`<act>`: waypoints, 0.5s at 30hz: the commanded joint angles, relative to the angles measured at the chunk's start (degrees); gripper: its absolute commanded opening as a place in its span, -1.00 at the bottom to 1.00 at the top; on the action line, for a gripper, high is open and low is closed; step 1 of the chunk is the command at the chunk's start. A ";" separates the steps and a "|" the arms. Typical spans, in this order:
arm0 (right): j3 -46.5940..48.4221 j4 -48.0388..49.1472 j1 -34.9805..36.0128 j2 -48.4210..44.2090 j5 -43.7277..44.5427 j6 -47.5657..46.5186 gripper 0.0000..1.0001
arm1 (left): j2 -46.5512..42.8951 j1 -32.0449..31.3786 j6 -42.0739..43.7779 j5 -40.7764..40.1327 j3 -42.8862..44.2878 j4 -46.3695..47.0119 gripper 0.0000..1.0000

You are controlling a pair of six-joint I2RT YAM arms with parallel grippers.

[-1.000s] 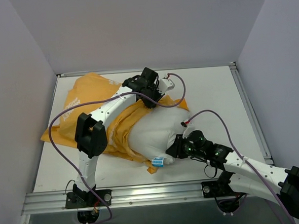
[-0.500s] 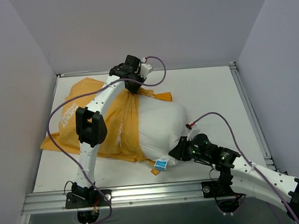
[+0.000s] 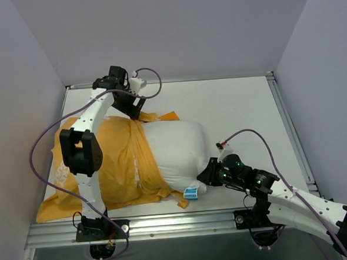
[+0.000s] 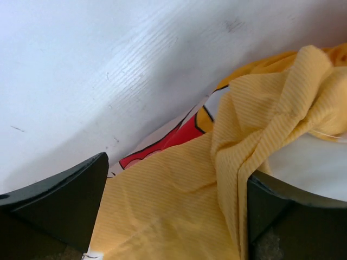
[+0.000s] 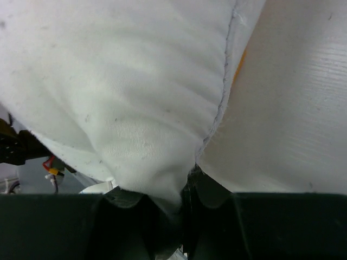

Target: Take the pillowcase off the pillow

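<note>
The orange-yellow pillowcase (image 3: 105,163) lies bunched over the left half of the white pillow (image 3: 174,144), whose right half is bare. A blue-and-white tag (image 3: 191,192) shows at the pillow's near corner. My left gripper (image 3: 132,104) hovers at the pillowcase's far edge. In the left wrist view this gripper (image 4: 179,216) is open wide, with loose pillowcase cloth (image 4: 162,200) lying between its fingers (image 4: 65,200) and a red-and-white print (image 4: 157,151) beyond. My right gripper (image 3: 209,174) is shut on the pillow's near right corner, and the right wrist view shows the gripper (image 5: 181,200) pinching the pillow's white fabric (image 5: 124,81).
The white table (image 3: 236,102) is boxed in by grey walls on three sides. An aluminium rail (image 3: 167,226) runs along the near edge. Purple cables loop from both arms. The pillowcase's near left corner reaches the rail.
The left gripper dragged the pillowcase leftward, baring more of the pillow, then opened and let the cloth go. The right gripper kept its grip on the pillow corner.
</note>
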 commanded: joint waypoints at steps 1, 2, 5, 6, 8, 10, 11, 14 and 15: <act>5.61 -3.25 0.71 7.71 0.18 -1.03 -1.00 | -7.13 1.36 0.65 4.92 10.01 -2.31 0.87; 6.84 -2.89 0.71 10.69 2.19 -1.03 -1.00 | -7.84 1.36 -0.15 8.25 12.56 -4.41 0.88; 11.50 -2.98 -0.08 13.96 5.28 -0.86 -1.00 | -11.96 1.62 -2.00 11.70 20.13 -12.24 0.88; 12.56 -3.76 -0.52 14.14 6.86 -0.85 -1.00 | -13.54 1.97 -2.18 12.06 20.67 -15.47 0.88; 14.32 -4.29 -3.14 13.63 6.96 -0.59 -1.00 | -19.69 2.68 -1.92 11.54 18.32 -18.04 0.88; 14.15 -4.12 -5.52 12.31 6.96 -0.33 -1.00 | -27.57 3.90 -0.96 9.09 9.49 -20.34 0.87; 13.98 -3.86 -7.80 11.26 6.44 -0.41 -1.00 | -30.31 4.08 -0.52 6.72 5.60 -20.60 0.87; 13.62 -3.51 -9.22 10.89 4.77 -1.20 -1.00 | -40.87 5.05 1.16 -3.21 -10.36 -21.39 0.88; 13.62 -3.51 -9.40 11.07 4.42 -1.29 -1.00 | -43.15 5.66 1.25 -4.54 -13.66 -22.27 0.88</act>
